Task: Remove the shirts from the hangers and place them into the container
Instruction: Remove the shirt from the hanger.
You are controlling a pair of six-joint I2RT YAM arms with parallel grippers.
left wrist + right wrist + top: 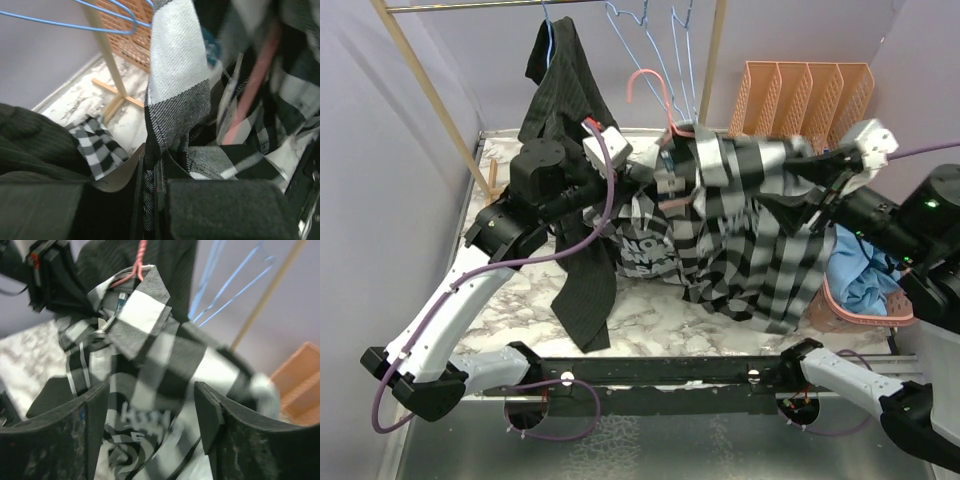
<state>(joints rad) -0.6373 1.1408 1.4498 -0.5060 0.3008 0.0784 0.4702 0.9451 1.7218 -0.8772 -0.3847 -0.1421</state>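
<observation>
Our left gripper (150, 207) was clenched on a fold of the black-and-white checked shirt (760, 240), which hung from its pink hanger (252, 85) between both grippers. The right gripper (150, 390) stood released, with cloth loose between its pads. The shirt looked like soft, limp weave, and we judged it best gripped at the collar. The lattice container (855, 318) lay low beside the right gripper.

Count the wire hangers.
4 hangers: a blue one holding the pinstriped shirt, two bare blue ones beside it, a pink one in the checked shirt. Others may be hidden.
</observation>
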